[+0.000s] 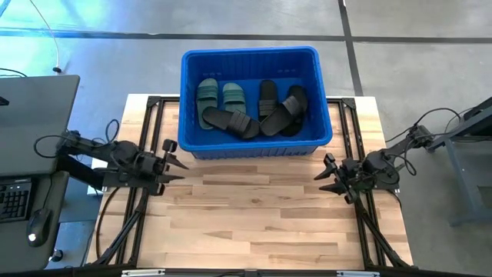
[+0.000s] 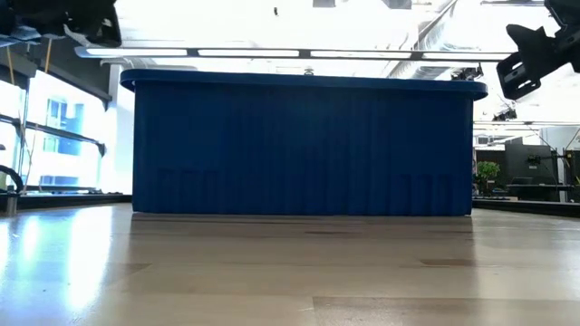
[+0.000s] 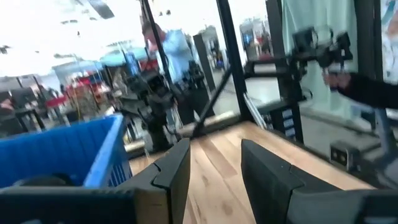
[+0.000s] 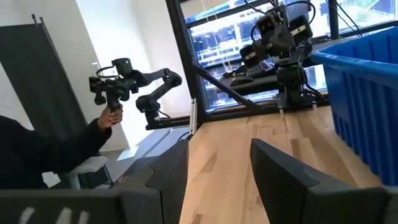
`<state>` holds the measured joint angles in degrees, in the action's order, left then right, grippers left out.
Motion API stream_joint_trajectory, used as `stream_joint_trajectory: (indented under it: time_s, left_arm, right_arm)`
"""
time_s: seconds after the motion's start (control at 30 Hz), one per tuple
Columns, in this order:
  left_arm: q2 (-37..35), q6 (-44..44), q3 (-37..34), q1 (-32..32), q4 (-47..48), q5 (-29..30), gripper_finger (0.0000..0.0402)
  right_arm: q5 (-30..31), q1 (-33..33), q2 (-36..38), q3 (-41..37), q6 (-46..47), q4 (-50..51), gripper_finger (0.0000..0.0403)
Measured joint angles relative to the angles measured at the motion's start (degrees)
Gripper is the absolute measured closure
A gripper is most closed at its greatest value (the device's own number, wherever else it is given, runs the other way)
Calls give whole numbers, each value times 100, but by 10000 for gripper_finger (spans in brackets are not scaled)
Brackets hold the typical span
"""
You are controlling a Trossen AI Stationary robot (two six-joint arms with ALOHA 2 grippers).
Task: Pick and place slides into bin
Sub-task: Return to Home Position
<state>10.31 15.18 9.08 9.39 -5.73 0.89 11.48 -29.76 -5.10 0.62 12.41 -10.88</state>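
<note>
Bright, open workshop around a pale wood counter (image 1: 261,223)
The plank counter stands on a grey concrete floor (image 1: 115,61) crossed by dark lines. A dark desk (image 1: 38,115) just beside it carries a keyboard (image 1: 14,198) and a mouse (image 1: 36,228). Long ceiling light strips (image 2: 299,52) glow overhead, a window (image 2: 63,118) shines at one side, and a potted plant (image 2: 489,170) stands far back.

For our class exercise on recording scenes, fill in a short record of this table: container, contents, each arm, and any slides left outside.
Container: blue bin at the far side of the table, roughly centred
Contents: two green slides side by side; black slides overlapping beside them
Left arm: left gripper open, empty, near the table's left edge
Right arm: right gripper open, empty, near the table's right edge
Slides outside bin: none visible on the table
</note>
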Motion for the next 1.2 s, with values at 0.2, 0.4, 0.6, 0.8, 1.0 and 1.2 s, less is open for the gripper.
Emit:
stream_joint_trajectory:
  time_s: [0.2,0.4,0.6,0.8,1.0,1.2]
  left_arm:
    - [-576,154,2,0,327,60,275]
    - [-994,69,16,0,837,165,275]
    - [-997,-283,-127,0,855,442,275]
    - [-993,-287,-722,0,184,480,275]
    - [-995,-304,-857,0,115,197,275]
    - [-994,-249,-857,0,526,-94,275]
  right_arm:
    - [159,0,0,0,-3,67,242]
    - [182,0,0,2,-6,137,236]
    - [226,0,-11,2,-236,200,234]
    - [521,3,-11,2,-215,322,244]
    - [551,4,-11,2,-224,478,249]
    - [551,4,-11,2,-237,694,248]
